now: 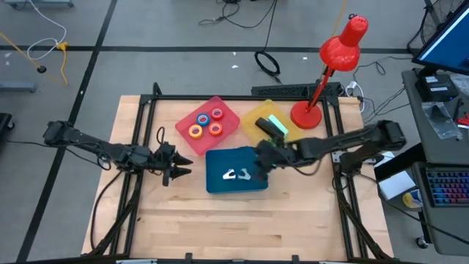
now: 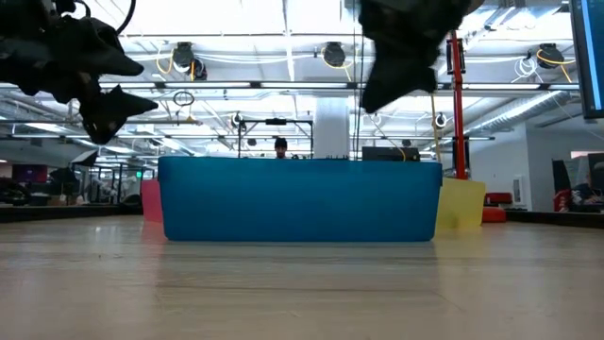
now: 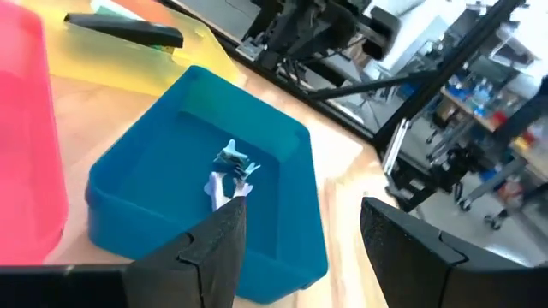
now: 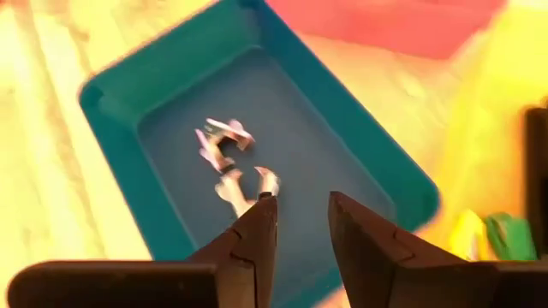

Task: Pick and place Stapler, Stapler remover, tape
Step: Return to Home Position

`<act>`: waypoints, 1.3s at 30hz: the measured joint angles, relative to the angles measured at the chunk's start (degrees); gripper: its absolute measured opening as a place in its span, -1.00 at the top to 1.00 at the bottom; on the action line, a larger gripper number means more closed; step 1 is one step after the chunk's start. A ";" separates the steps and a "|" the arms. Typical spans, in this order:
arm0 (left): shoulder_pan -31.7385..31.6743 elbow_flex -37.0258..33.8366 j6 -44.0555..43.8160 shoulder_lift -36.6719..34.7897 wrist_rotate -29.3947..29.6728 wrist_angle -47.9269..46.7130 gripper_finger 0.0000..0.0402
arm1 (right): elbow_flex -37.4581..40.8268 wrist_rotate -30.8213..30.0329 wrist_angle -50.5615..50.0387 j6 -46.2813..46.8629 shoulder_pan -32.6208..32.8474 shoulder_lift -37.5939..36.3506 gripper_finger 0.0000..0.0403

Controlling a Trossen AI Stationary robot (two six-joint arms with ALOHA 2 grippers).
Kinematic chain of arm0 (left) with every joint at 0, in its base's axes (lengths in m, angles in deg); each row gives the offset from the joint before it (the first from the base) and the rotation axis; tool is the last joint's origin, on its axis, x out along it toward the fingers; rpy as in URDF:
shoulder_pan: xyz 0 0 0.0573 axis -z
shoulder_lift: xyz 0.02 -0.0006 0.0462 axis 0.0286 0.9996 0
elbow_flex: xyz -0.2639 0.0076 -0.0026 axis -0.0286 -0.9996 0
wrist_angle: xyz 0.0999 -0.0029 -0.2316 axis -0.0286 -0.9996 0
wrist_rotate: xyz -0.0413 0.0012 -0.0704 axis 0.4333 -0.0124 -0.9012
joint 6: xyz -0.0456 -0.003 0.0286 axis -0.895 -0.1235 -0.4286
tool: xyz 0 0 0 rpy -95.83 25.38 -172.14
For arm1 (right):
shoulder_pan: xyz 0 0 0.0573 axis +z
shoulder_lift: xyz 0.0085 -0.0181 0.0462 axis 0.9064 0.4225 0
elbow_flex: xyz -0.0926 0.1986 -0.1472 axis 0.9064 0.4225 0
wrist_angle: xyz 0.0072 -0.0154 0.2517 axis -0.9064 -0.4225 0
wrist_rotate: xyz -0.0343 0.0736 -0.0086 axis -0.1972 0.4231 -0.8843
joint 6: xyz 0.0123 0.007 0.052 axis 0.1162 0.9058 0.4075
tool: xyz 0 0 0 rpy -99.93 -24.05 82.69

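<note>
Above the blue bin's (image 1: 218, 163) edge, two stapler removers (image 1: 236, 174) inside, right gripper (image 4: 300, 201) empty, fingers (image 4: 257, 233) narrowly parted; left gripper (image 1: 180, 166) beside the bin, fingers (image 3: 219, 248) wide

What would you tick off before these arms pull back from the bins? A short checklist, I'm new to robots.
1. Right gripper empty: ok, fingers apart, nothing between them, above the blue bin.
2. Left gripper empty: ok, open, beside that bin.
3. Stapler removers inside the blue bin: ok, two there.
4. Tape rolls in the pink bin: ok.
5. Stapler in the yellow bin: ok.
</note>
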 joint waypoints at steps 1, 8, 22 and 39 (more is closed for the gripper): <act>0.05 0.00 1.39 0.00 -0.18 0.03 -0.13 | 2.05 -1.48 0.54 0.65 0.78 -1.60 0.51; -0.37 0.00 13.36 0.02 -10.22 4.67 -0.13 | 19.17 -4.05 10.29 2.55 5.27 -16.07 0.50; -7.30 0.00 15.53 -8.35 -13.83 1.57 -0.13 | 39.09 -4.34 18.33 1.60 6.87 -47.47 0.50; -7.01 11.18 19.11 -20.88 -4.86 -26.04 -0.13 | 48.71 -8.91 15.26 0.11 6.70 -68.39 0.50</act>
